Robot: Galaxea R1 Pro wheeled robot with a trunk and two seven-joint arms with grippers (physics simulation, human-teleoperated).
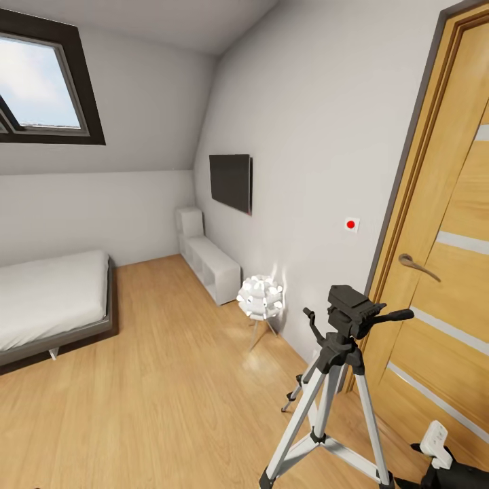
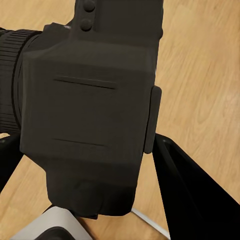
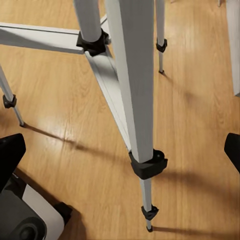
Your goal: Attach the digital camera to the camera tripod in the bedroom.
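From the head camera, the tripod (image 1: 339, 380) stands at my one o'clock by the door (image 1: 448, 258), its head bare, so I judge I'm mid-carry and must next lift the camera onto that head, avoiding the pan handle and the ball lamp (image 1: 260, 297) behind. My left wrist camera shows the camera (image 2: 90, 115) clamped between my left gripper's fingers (image 2: 195, 195). My right wrist camera looks down the tripod's legs to the floor (image 3: 55, 90), and the right gripper (image 3: 120, 155) is wide apart.

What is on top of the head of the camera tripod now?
Nothing: the camera tripod head is bare. The digital camera sits between the left gripper fingers, above the wood floor.
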